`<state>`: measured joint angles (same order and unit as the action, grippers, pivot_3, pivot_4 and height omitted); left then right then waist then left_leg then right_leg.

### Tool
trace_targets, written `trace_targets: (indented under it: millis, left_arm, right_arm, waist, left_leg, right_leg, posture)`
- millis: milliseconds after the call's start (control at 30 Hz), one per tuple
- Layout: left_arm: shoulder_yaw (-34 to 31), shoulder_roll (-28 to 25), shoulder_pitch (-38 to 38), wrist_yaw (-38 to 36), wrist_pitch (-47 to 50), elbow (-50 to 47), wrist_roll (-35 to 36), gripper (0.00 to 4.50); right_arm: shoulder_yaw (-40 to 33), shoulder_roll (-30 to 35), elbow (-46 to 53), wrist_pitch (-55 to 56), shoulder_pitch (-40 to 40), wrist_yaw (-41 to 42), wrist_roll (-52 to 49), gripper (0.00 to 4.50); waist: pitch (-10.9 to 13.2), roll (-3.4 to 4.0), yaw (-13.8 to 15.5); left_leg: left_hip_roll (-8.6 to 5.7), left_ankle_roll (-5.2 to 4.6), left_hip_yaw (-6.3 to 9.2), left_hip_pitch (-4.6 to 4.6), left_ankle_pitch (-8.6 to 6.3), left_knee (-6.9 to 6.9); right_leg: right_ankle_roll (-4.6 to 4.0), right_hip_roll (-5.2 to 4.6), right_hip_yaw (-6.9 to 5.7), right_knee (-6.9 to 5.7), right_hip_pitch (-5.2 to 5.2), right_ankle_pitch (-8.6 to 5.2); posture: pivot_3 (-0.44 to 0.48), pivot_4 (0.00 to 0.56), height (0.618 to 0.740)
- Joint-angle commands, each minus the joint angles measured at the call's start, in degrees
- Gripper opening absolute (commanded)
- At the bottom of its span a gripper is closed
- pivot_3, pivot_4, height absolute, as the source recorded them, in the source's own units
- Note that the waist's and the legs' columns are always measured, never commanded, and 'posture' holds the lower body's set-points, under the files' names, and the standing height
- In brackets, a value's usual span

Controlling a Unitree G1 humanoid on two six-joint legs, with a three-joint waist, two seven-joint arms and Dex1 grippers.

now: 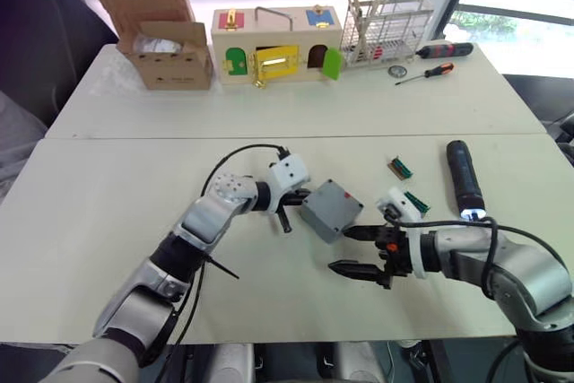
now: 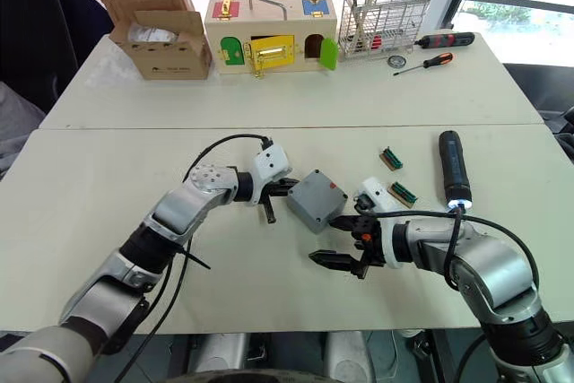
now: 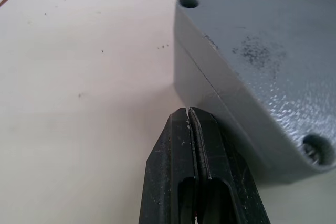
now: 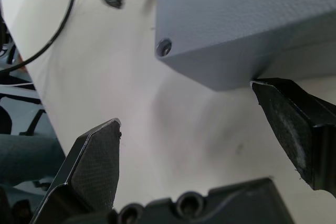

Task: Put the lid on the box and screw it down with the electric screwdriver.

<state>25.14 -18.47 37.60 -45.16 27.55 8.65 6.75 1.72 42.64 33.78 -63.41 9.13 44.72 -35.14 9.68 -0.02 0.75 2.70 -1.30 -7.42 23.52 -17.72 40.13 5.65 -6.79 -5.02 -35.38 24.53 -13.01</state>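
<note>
1. The box [image 1: 330, 210] sits near the middle of the front table [image 1: 108, 221], with the lid [image 3: 252, 51] already on top of it. It lies flat on the table.
2. The box looks like hard, stiff plastic. I think it is light and a bit slippery, so it can slide when pushed. It is best to hold it by two flat sides, not by a corner.
3. The left gripper [image 1: 285, 219] is just beside the box on its left. Its two black fingers are pressed together and hold nothing. They seem to touch the box wall.
4. The right gripper [image 1: 360, 251] is just beside the box on its right. Its fingers are spread wide apart and hold nothing. One fingertip is at the box's lower corner.
5. The electric screwdriver [image 1: 465, 177] lies flat on the table, well to the right of the box. Nobody holds it. It looks thick, stiff and heavier, so I would grab it around the middle.
6. Two small green parts [image 1: 400, 167] lie between the box and the electric screwdriver.
7. The left wrist view shows the line where lid meets box, a screw hole and a bit of red mark. The head views also show the red mark and screw holes, just smaller.
8. The head views show the electric screwdriver. The wrist views do not.
</note>
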Motion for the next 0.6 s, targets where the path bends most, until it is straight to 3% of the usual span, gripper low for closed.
trace_targets:
  millis: [33, 200, 367, 600]
  left_arm:
    - [-3.0, -1.7, -0.3, 0.0, -1.8, -0.3, -0.8, 0.00]
    - [-5.0, -8.3, -6.1, -2.0, 2.8, -10.0, 0.1, 0.00]
    - [-5.3, -13.2, -13.2, -5.1, 9.3, -23.2, 3.5, 0.00]
    - [-4.7, -8.9, -14.6, -1.7, 13.8, -26.5, 4.9, 0.00]
  right_arm:
    - [-3.3, 1.9, 1.6, 1.2, -1.0, -1.5, 0.2, 4.47]
    - [-2.6, 9.5, -3.3, 10.3, -0.9, 1.8, 6.1, 4.47]
    - [1.2, 9.5, -11.3, 19.4, 3.4, 5.7, 10.2, 4.47]
    - [5.4, 7.6, -15.6, 23.9, 8.0, 10.7, 11.6, 4.47]
  waist:
    - [0.0, 0.00, -0.1]
    - [0.0, 0.00, -0.3]
    - [0.0, 0.00, -0.3]
    - [0.0, -0.02, 0.2]
  left_leg:
    - [0.00, -0.01, 0.00, 0.00, 0.00, 0.00]
    - [0.03, -0.01, -0.02, -0.01, -0.01, -0.03]
    - [0.04, 0.05, -0.04, -0.02, 0.03, -0.02]
    - [0.01, 0.06, -0.02, -0.02, 0.04, 0.00]
  right_leg:
    - [0.00, 0.00, 0.00, 0.00, 0.00, 0.00]
    - [0.00, 0.00, 0.00, -0.02, 0.05, 0.00]
    - [0.00, 0.01, 0.01, -0.05, 0.04, 0.00]
    - [0.00, 0.00, 0.01, -0.04, -0.02, 0.00]
  posture:
    - [0.000, 0.150, 0.728]
    - [0.000, 0.150, 0.728]
    - [0.000, 0.150, 0.728]
    - [0.000, 0.150, 0.728]
